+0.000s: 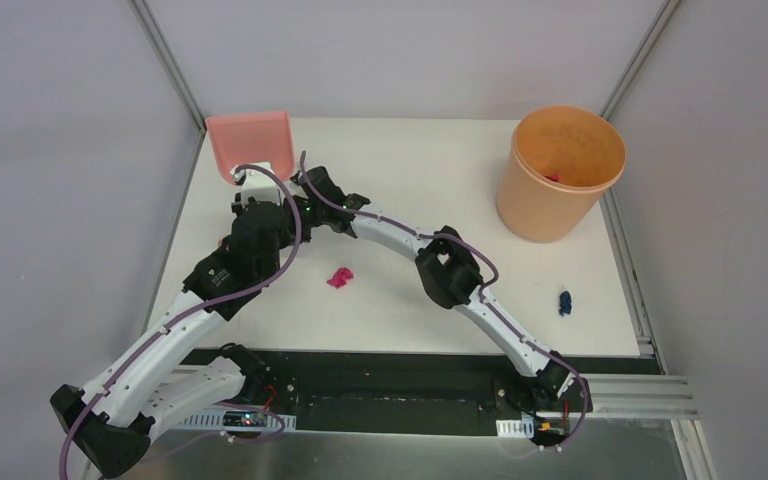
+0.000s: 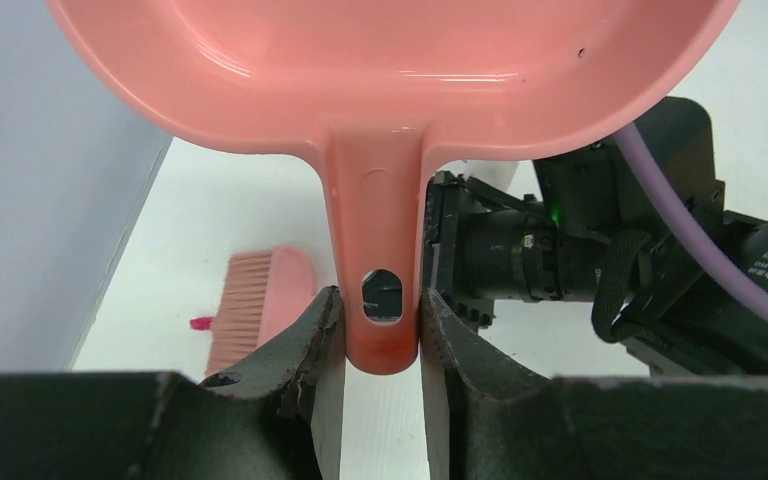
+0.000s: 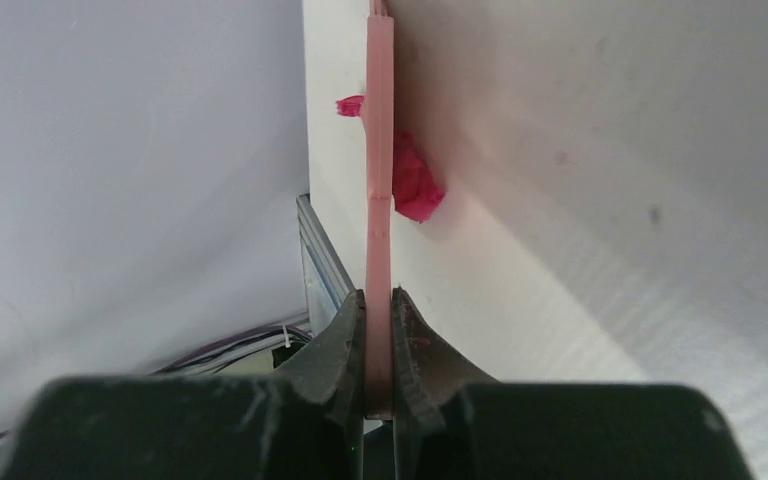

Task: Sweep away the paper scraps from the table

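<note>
top external, magenta scrap in orange bucket, left tool clamped on dustpan, right tool clamped on brush

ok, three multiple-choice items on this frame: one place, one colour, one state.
1. Where does the round orange plastic bucket stand on the flat white tabletop?
A. near left corner
B. far right corner
C. centre

2. What colour is the crumpled paper scrap lying alone near the right edge?
A. dark blue
B. yellow
C. white

3. What is the left gripper doing?
A. open over bare table
B. shut on a paper scrap
C. shut on the handle of the pink plastic dustpan

Answers:
1 B: the top view shows it at the far right, away from the arm bases.
2 A: it reads dark blue against the white.
3 C: the left wrist view shows both fingers pressed against the handle.
</note>
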